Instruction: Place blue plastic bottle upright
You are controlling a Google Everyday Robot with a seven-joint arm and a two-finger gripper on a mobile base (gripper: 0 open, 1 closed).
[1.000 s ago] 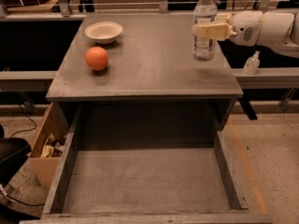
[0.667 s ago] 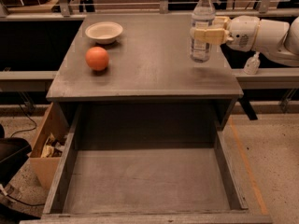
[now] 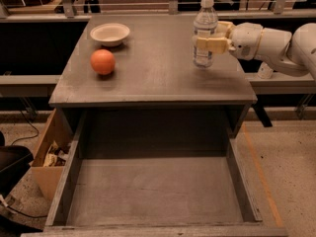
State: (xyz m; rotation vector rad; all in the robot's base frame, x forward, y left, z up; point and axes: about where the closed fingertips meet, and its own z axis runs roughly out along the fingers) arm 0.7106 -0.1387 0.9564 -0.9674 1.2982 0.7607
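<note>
The gripper [image 3: 208, 44] has its jaws clamped around the upright bottle [image 3: 205, 22], near the worktop's [image 3: 158, 70] right edge. Best settle the base flat, then release gently without tipping it.

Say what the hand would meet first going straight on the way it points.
The clear plastic water bottle with white cap, gripped by the hand above the grey table. Beyond it the way looks free; depth to the orange ball is unclear.

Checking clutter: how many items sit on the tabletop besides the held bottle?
2: white bowl back left, orange ball in front of it. The gripper grips the blue plastic bottle at the right; none seem hidden.
</note>
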